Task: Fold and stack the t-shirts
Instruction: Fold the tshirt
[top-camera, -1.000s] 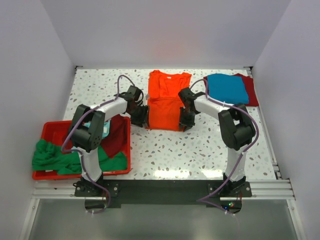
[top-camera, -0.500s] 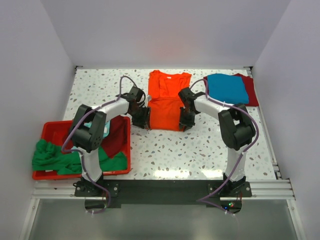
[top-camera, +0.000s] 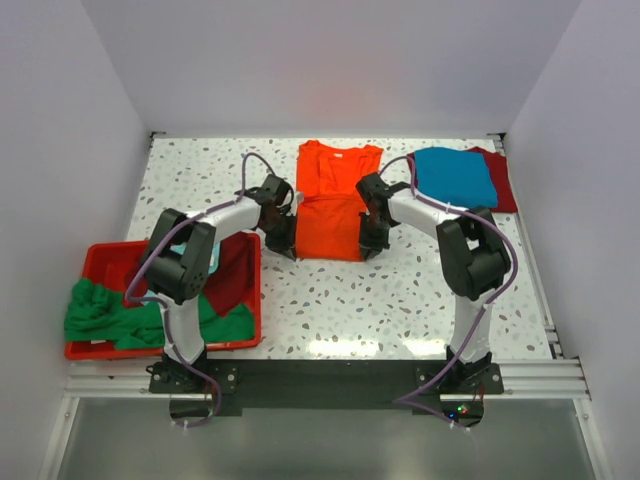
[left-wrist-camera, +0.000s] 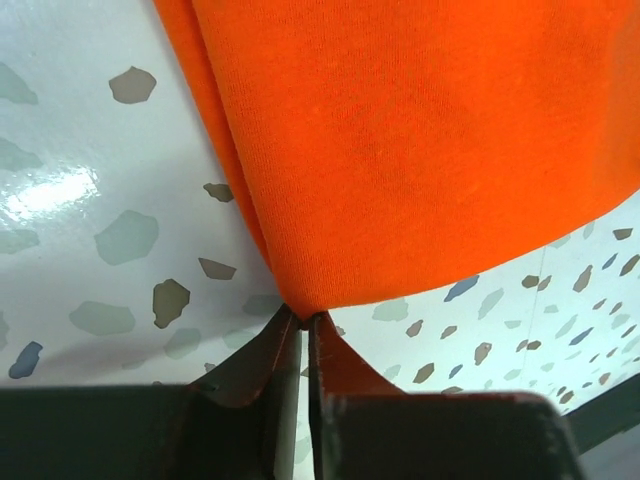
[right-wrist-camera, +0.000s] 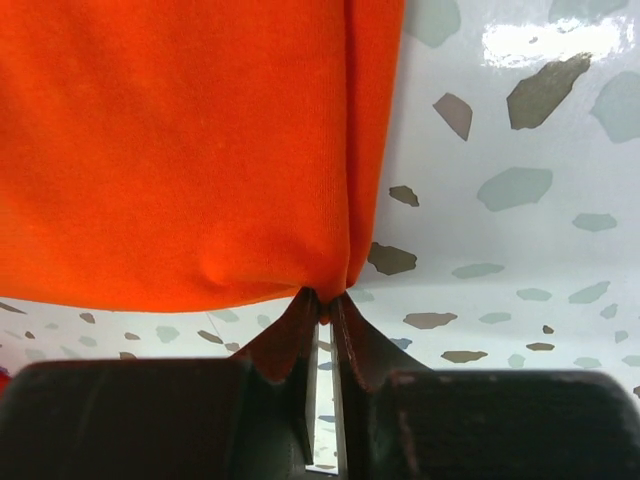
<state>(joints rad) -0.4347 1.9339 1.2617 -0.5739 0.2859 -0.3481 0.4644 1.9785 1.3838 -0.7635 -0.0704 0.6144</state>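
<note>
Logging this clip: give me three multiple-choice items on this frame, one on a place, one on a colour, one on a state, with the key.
1. The blue t-shirt lies:
A) on the dark red t-shirt, far right
B) at the near edge, centre
C) at the far left

2. The t-shirt draped over the red bin is:
A) white
B) green
C) yellow

3. The left claw and right claw are:
A) wide open
B) gripping each other
C) pinched on near corners of the orange t-shirt

Key:
1 A, dark red shows past the blue's edge.
2 B, the green t-shirt hangs over the rim.
3 C, both wrist views show tips closed on orange cloth.
</note>
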